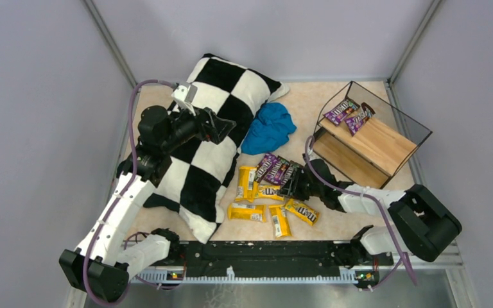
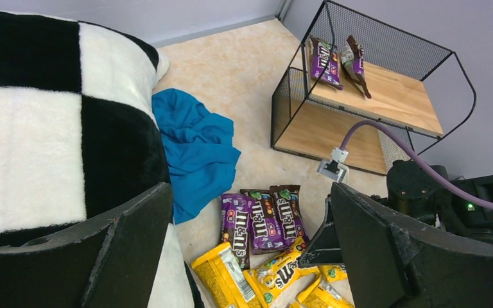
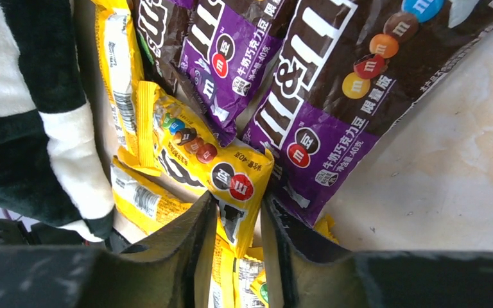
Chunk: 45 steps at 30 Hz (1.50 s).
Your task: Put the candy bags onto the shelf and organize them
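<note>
Several yellow and purple candy bags (image 1: 273, 168) lie in a pile on the table between the pillow and the shelf (image 1: 385, 144). Two purple bags (image 1: 350, 114) lie on the shelf's top board; they also show in the left wrist view (image 2: 324, 61). My right gripper (image 1: 295, 183) is down on the pile. In the right wrist view its jaws (image 3: 237, 202) stand narrowly apart around the corner of a yellow bag (image 3: 199, 160), beside a purple bag (image 3: 321, 109). My left gripper (image 1: 224, 128) is wide open and empty above the pillow, and the pile (image 2: 263, 221) shows below it (image 2: 247, 192).
A black-and-white checkered pillow (image 1: 212, 147) fills the left half of the table. A crumpled blue cloth (image 1: 268, 127) lies between the pillow and the shelf. The shelf's lower board (image 2: 321, 131) shows bare wood. Grey walls close in the table.
</note>
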Tool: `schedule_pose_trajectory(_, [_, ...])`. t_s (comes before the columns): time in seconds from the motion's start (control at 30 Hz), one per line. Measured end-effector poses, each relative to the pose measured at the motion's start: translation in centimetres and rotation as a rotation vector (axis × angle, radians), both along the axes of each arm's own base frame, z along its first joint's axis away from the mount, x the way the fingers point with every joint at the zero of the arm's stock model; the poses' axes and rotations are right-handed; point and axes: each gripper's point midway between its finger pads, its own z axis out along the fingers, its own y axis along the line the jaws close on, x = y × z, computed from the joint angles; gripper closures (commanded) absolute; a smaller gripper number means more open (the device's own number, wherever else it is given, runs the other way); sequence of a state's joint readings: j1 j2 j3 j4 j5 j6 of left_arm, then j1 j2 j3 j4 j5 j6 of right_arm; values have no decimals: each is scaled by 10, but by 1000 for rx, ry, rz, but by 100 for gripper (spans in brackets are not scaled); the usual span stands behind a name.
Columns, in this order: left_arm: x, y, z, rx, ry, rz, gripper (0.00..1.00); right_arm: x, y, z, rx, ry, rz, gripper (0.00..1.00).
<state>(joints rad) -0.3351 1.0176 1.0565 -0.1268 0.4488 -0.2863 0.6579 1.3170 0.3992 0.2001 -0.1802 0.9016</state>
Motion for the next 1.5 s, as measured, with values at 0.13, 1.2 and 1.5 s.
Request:
schedule_pose_trajectory(0.13, [0, 0, 0, 0, 0, -3, 1, 1, 2, 3, 11, -8, 4, 84])
schedule_pose_trajectory(1.2, [-2, -4, -3, -2, 13, -30, 1, 62, -109, 133, -1461, -442, 236, 100])
schedule_pose_trajectory(1.5, [-3, -1, 2, -5, -2, -8, 1, 84, -126, 125, -1875, -438, 258, 100])
